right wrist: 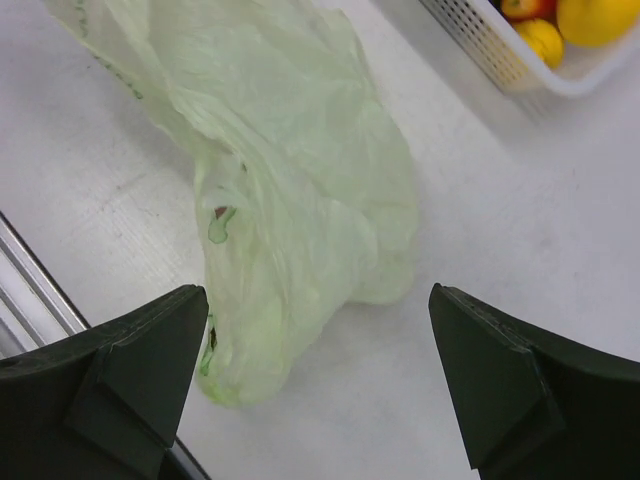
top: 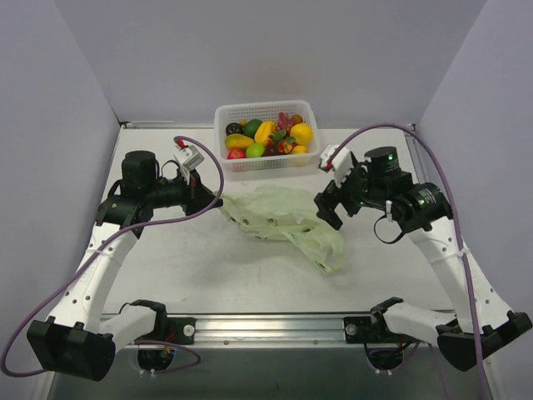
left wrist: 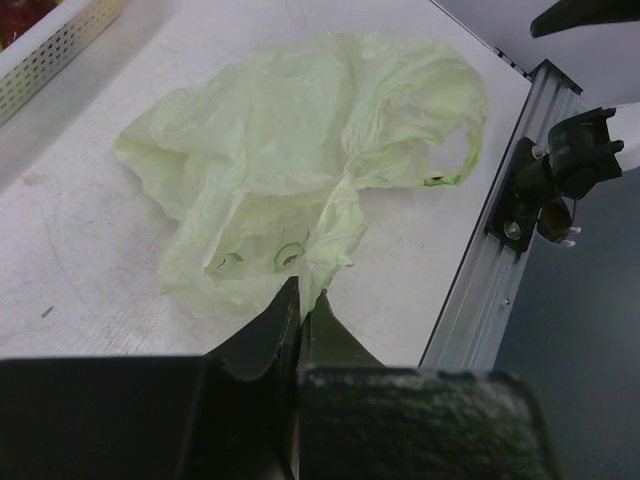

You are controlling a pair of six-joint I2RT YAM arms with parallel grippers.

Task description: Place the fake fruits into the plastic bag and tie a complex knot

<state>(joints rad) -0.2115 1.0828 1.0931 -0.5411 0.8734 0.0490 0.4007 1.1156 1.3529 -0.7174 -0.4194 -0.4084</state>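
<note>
Bag [top: 283, 218] of thin pale-green plastic lies crumpled and flat on the counter [top: 208, 275], between the two pairs of fingers. The left fingers [left wrist: 262, 340] are pressed together and pinch a twisted fold of the bag right at their tips; the rest of the bag spreads out ahead of them. The right fingers [right wrist: 130, 370] are spread wide and hold nothing; the bag lies below and ahead of them, and as far as I can see they do not touch it. The fruits [top: 266, 137] are all in the white basket [top: 223, 117], beyond both pairs of fingers, so the bag looks empty. I judge this bag very light, soft and slippery: it will crease, slide on the counter and collapse if only one side is lifted. A good place to take it is the rim near a handle loop, on the side away from the left fingers, so the mouth can open
</note>
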